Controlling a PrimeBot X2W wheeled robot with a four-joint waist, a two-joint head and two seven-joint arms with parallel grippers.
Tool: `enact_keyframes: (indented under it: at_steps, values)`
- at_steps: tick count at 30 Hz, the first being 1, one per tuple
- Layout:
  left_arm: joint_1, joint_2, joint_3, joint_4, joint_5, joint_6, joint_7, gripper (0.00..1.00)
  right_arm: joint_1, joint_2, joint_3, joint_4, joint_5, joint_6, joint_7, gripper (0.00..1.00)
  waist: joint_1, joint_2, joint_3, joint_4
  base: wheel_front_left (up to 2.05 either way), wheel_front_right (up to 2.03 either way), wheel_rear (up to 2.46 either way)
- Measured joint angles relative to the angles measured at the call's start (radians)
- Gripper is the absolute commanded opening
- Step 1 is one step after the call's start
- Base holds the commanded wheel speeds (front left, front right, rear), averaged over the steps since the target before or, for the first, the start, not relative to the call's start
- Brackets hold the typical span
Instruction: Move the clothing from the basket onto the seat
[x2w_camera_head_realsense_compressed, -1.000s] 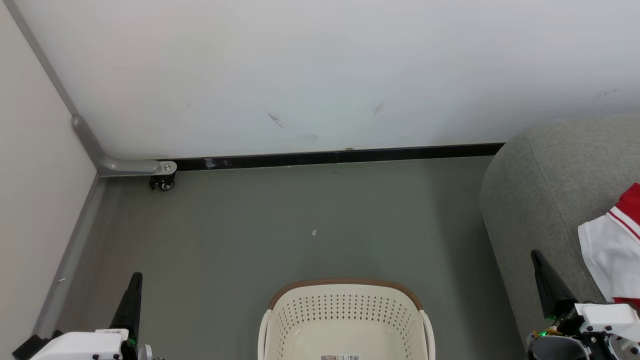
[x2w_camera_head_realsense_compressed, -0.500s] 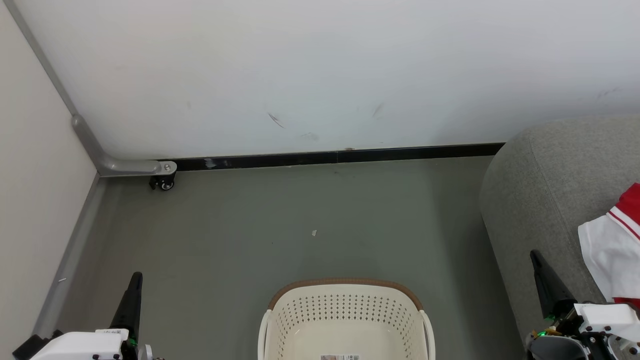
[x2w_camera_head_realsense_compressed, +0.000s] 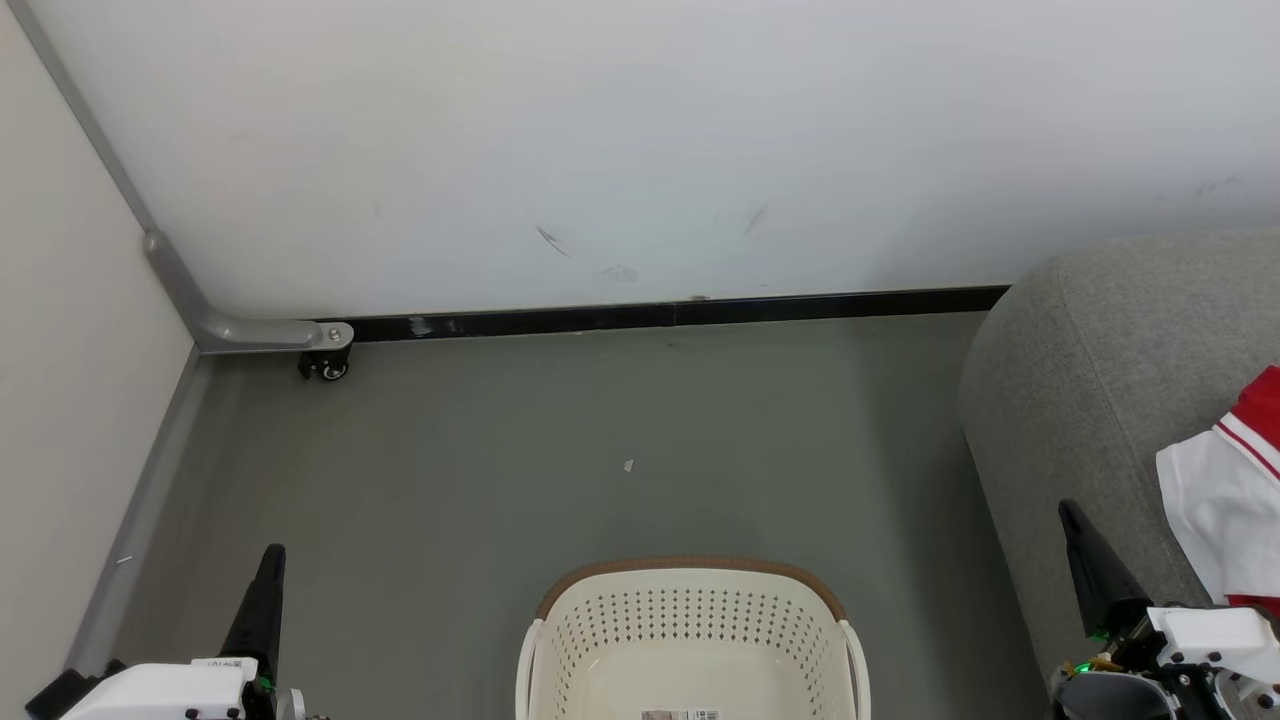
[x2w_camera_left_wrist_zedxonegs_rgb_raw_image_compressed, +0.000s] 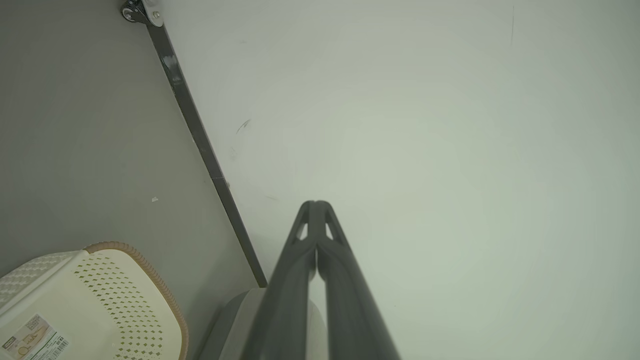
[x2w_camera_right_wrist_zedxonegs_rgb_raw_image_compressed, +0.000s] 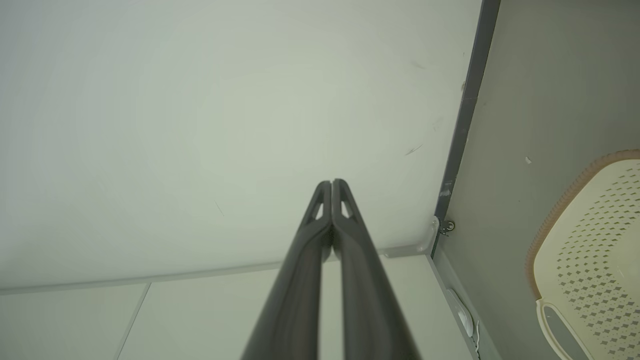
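The cream basket (x2w_camera_head_realsense_compressed: 690, 620) with its brown rim stands on the floor at the bottom centre of the head view, and its bottom shows bare with a barcode sticker (x2w_camera_head_realsense_compressed: 680, 714). Red and white clothing (x2w_camera_head_realsense_compressed: 1225, 510) lies on the grey seat (x2w_camera_head_realsense_compressed: 1100, 350) at the right edge. My left gripper (x2w_camera_head_realsense_compressed: 272, 553) rests at the lower left, left of the basket, shut on nothing. My right gripper (x2w_camera_head_realsense_compressed: 1068, 510) rests at the lower right, over the seat's front edge, beside the clothing and shut on nothing. In the wrist views both pairs of fingers (x2w_camera_left_wrist_zedxonegs_rgb_raw_image_compressed: 315, 205) (x2w_camera_right_wrist_zedxonegs_rgb_raw_image_compressed: 331, 184) are pressed together, and the basket (x2w_camera_left_wrist_zedxonegs_rgb_raw_image_compressed: 95, 300) (x2w_camera_right_wrist_zedxonegs_rgb_raw_image_compressed: 590, 250) shows at the side.
A white wall with a black baseboard (x2w_camera_head_realsense_compressed: 660, 317) runs across the back. A grey bracket with a small caster (x2w_camera_head_realsense_compressed: 325, 365) sits in the left corner, by a pale panel (x2w_camera_head_realsense_compressed: 70, 350) along the left. Grey floor (x2w_camera_head_realsense_compressed: 600, 440) spreads between wall, basket and seat.
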Motion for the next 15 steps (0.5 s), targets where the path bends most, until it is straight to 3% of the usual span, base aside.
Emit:
enact_keyframes:
  at_steps: [15]
  values:
    - [0.0,0.0,0.0,0.0,0.0,0.0,0.0,0.0,0.0,0.002,-0.002,0.0,-0.001,0.0,0.001,0.0,0.0,0.0,0.0,0.0,0.0,0.0,0.0]
